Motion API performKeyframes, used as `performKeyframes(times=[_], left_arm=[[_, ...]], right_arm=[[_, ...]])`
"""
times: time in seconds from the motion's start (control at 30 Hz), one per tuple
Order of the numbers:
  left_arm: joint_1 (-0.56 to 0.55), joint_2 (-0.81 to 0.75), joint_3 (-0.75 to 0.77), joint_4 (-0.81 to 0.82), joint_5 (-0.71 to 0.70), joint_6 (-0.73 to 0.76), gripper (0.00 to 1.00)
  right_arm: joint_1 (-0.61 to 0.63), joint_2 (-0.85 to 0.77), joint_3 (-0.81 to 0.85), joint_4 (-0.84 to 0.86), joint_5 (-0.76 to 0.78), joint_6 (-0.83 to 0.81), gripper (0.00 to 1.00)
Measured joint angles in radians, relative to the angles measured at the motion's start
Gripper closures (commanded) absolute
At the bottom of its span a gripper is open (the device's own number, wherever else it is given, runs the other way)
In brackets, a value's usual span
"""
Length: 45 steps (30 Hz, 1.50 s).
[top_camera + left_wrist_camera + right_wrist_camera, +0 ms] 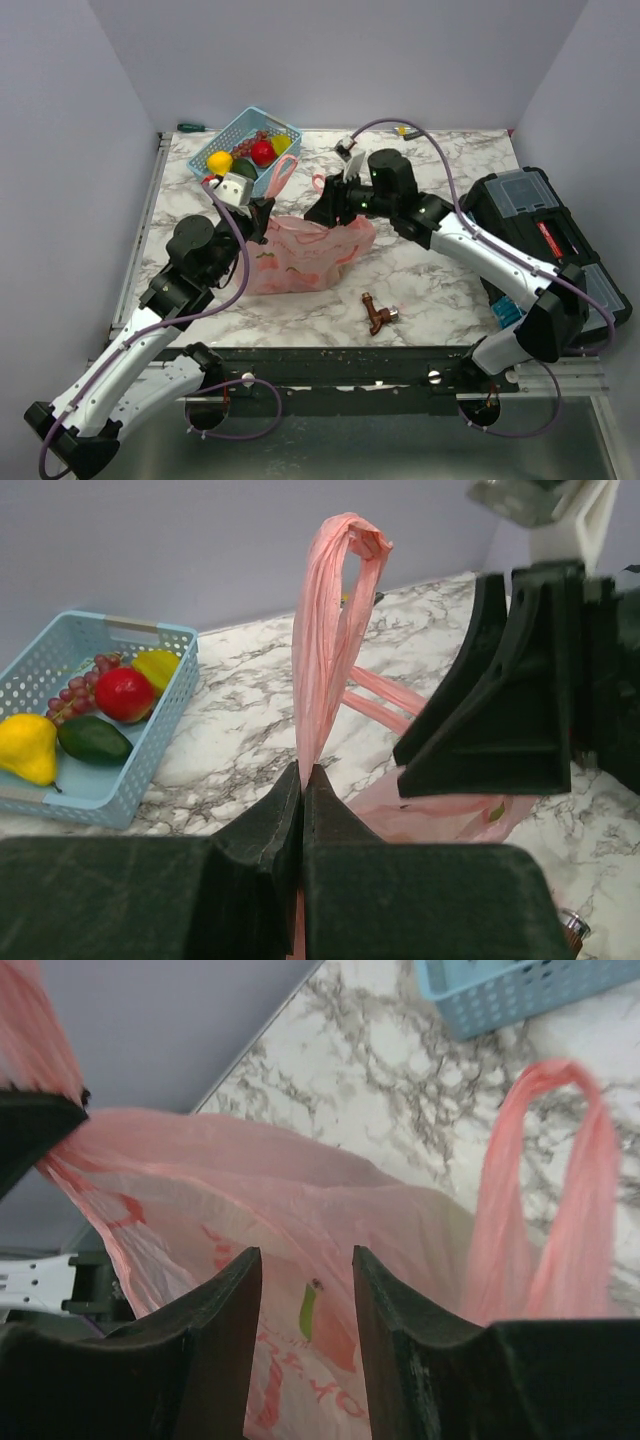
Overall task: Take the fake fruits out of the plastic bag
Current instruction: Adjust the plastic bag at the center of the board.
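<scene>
The pink plastic bag (300,258) lies mid-table. My left gripper (262,218) is shut on one of its loop handles (335,610), which stands up from the closed jaws (303,770). My right gripper (322,208) is at the bag's far edge. In its wrist view it (306,1252) stands open over the pink film (300,1190). A green and orange patch (312,1312) shows through the film between the fingers; I cannot tell whether it is a fruit or print. Fake fruits lie in the blue basket (232,128): a yellow one (219,162), a red one (263,152), a dark green one (93,738).
Another bag handle (560,1190) stands up at the bag's far side by my right gripper. A small brown metal piece (379,315) rests near the front edge. A black toolbox (545,220) fills the right side. A green-handled tool (190,127) lies behind the basket.
</scene>
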Motion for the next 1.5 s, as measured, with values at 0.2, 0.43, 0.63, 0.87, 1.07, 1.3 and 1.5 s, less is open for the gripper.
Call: performKeyframes(times=[0.2, 0.43, 0.63, 0.87, 1.07, 1.3, 1.5], left_arm=[[-0.010, 0.000, -0.003, 0.000, -0.001, -0.001, 1.00], [-0.028, -0.012, -0.021, -0.013, -0.019, -0.030, 1.00], [-0.048, -0.055, 0.012, -0.191, -0.119, -0.208, 0.52], [-0.047, -0.336, 0.009, -0.464, -0.113, -0.355, 0.01], [-0.047, -0.423, 0.156, -0.702, 0.012, -0.422, 0.01], [-0.047, -0.377, 0.137, -0.737, 0.332, -0.510, 0.01], [-0.047, -0.328, 0.004, -0.722, 0.417, -0.650, 0.01]], right_arm=[[0.127, -0.014, -0.165, 0.064, -0.002, 0.060, 0.62], [0.188, -0.017, -0.406, 0.173, 0.080, 0.072, 0.62], [0.188, 0.005, -0.417, 0.184, 0.174, 0.049, 0.61], [0.196, -0.018, -0.480, 0.280, 0.172, 0.109, 0.59], [0.229, -0.019, -0.477, 0.284, 0.180, 0.128, 0.47], [0.249, -0.073, -0.428, 0.253, 0.198, 0.132, 0.32], [0.271, -0.112, -0.417, 0.254, 0.216, 0.130, 0.27]])
